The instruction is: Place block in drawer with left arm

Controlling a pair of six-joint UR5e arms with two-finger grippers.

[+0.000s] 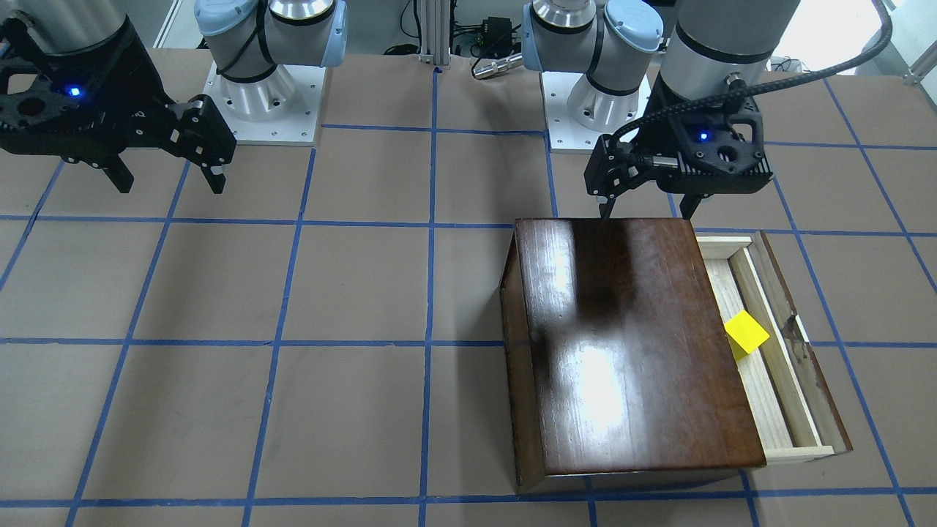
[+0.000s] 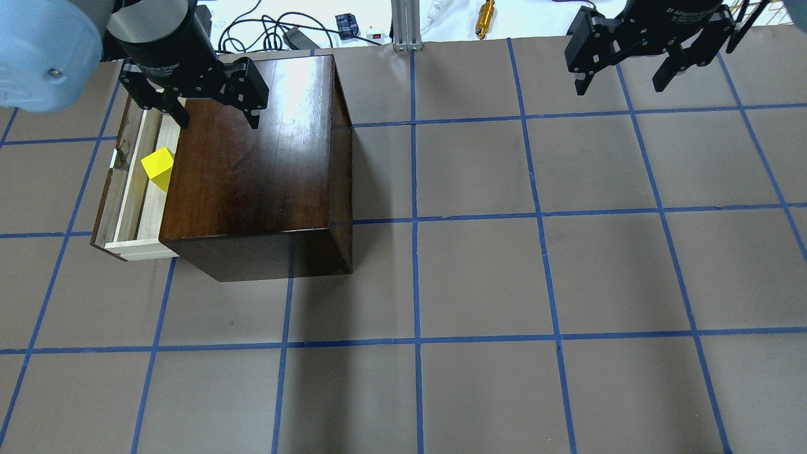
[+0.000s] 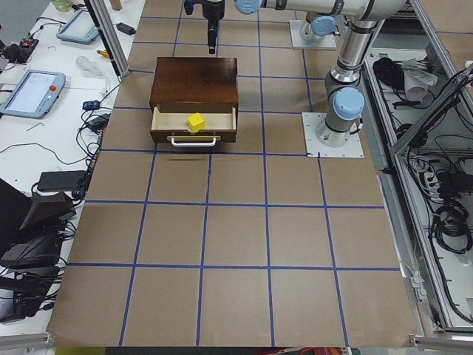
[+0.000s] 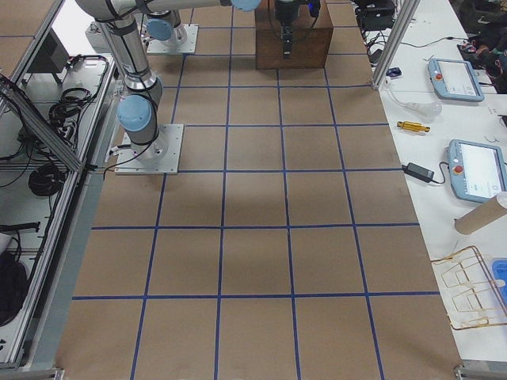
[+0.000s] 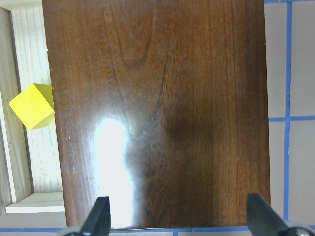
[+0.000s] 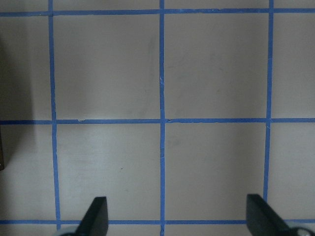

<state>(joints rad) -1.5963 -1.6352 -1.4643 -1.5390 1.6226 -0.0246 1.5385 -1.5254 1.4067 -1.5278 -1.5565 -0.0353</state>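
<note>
Nearest the front-facing camera, a brown worktop (image 1: 219,410) ruled into squares by blue tape lines (image 1: 278,344) is seen. A broad run of its surface lies open beside the glossy dark brown wooden box (image 1: 622,344), on the side toward the robot's right.

On the box's opposite side, toward the robot's left, a shallow pale-wood drawer (image 1: 787,399) with a dark brown front panel is drawn partway out. Only a narrow strip of its floor is exposed between the box top's edge and that panel. The small bright yellow block (image 1: 746,334) is lodged in this strip, about midway along the drawer. It is turned cornerwise to the drawer walls and lies close against the box top's edge.

Farther back, the black left end effector (image 1: 646,214) is held high above the box top. Its fingers are spread wide with nothing between them, and the block lies well apart from it. The grey left arm (image 1: 732,44) rises behind it, with a black braided cable (image 1: 827,69) looped to the wrist.

Across the worktop, the black right end effector (image 1: 170,188) is held over bare squares. It is likewise spread and holds nothing, well apart from the box.
</note>
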